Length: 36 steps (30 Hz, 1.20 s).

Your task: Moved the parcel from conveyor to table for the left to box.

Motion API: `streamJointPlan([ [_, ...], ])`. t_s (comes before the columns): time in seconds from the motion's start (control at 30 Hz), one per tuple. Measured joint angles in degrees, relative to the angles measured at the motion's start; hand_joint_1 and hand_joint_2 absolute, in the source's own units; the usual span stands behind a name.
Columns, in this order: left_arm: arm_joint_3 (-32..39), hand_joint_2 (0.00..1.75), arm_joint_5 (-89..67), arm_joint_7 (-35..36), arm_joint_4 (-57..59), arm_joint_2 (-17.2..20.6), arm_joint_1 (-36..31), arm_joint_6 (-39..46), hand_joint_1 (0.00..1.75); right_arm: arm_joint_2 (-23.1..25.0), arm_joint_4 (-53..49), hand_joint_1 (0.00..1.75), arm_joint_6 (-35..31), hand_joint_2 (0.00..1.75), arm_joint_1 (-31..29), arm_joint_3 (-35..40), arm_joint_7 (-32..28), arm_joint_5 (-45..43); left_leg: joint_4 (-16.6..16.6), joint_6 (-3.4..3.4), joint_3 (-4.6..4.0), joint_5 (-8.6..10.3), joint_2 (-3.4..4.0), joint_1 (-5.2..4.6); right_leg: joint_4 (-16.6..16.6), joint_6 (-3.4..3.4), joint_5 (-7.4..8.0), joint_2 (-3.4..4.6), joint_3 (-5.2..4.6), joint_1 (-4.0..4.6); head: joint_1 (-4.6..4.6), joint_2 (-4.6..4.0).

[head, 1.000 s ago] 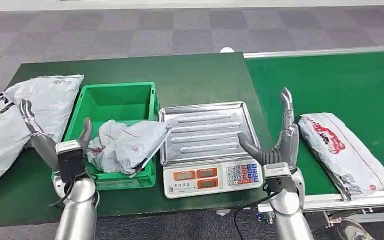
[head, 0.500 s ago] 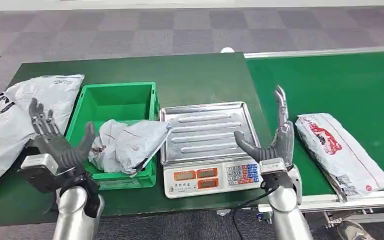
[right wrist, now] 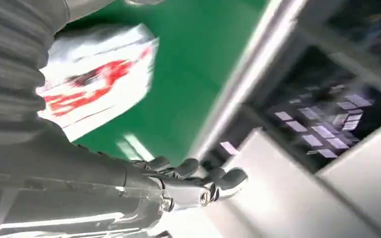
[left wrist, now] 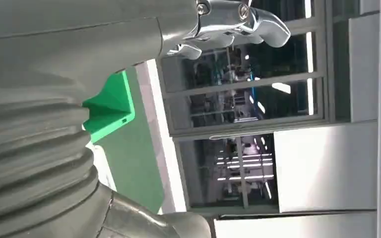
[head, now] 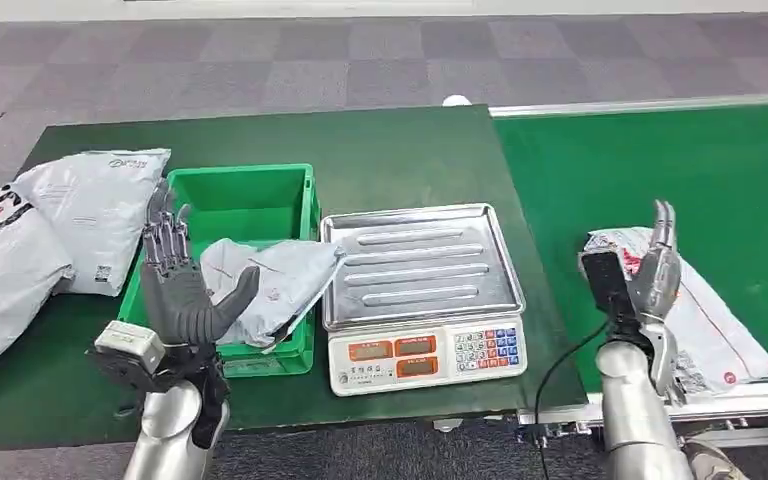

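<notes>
The parcel [head: 690,305] is lying on the green conveyor [head: 680,170], just right of the desk [head: 400,150], and the right robot hand [head: 650,275] is hovering over its near end with fingers extended and holding nothing. The left robot hand [head: 185,285] is raised with fingers spread wide and empty, in front of the green box [head: 235,195] where a crumpled grey bag [head: 265,285] is sitting beside the scale [head: 420,290].

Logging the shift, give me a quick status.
Both hands, left and right, open. Parcel on conveyor, under right hand. Scale between.
</notes>
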Motion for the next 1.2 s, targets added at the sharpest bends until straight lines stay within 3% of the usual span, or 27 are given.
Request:
streamJointPlan([
  [0.27, -0.3, 1.75, 0.2, 0.0, 0.0, 0.1, 0.1, -1.6, 0.0, -4.0, 17.2, 0.0, -0.1, 1.75, -4.0, -8.6, 10.2, 0.0, 0.0, 0.0, -0.03, -0.02, 0.0, 0.0, 0.0, 0.0, -0.02, 0.02, -0.02, -0.01, 0.0, 0.0],
  [0.57, -0.3, 1.75, -1.2, 0.3, 0.3, 0.1, -0.1, -3.3, 0.0, -8.7, 34.9, 0.0, 11.2, 1.75, -8.9, -10.9, 24.0, 5.3, 0.0, 0.02, 0.05, -0.03, 0.07, -0.01, 0.0, 0.01, -0.01, 0.06, 0.02, 0.01, 0.0, 0.0],
  [0.97, -0.3, 1.75, -1.4, 0.9, 0.7, 0.3, -0.3, -3.5, 0.0, -9.6, 40.6, 0.0, 15.1, 1.75, -12.9, -10.9, 28.2, 8.2, 0.0, 0.04, 0.19, -0.04, 0.08, 0.01, 0.0, 0.02, 0.0, 0.06, 0.23, 0.01, 0.0, 0.0],
  [1.0, -0.3, 1.75, -1.3, 1.1, 0.7, 0.4, -0.3, -3.6, 0.0, -9.6, 40.8, 0.56, 15.3, 1.75, -13.1, -10.9, 28.2, 8.2, 0.0, 0.04, 0.21, -0.04, 0.08, 0.01, 0.0, 0.03, 0.0, 0.06, 0.27, 0.01, 0.0, 0.0],
  [1.03, -0.2, 1.75, -1.3, 1.2, 0.7, 0.4, -0.3, -3.7, 0.0, -9.6, 40.9, 1.75, 15.4, 1.75, -13.1, -10.9, 28.2, 8.2, 0.0, 0.05, 0.24, -0.04, 0.08, 0.01, -0.1, 0.03, 0.0, 0.06, 0.3, 0.01, 0.0, -0.02],
  [1.2, 0.2, 1.75, -1.3, 1.2, 0.7, 0.4, -0.3, -3.9, 0.0, -9.6, 41.4, 1.75, 15.9, 1.75, -13.5, -10.9, 28.0, 8.3, 0.0, 0.06, 0.36, -0.05, 0.09, 0.01, -0.1, 0.03, 0.0, 0.06, 0.44, 0.02, 0.02, 0.0],
])
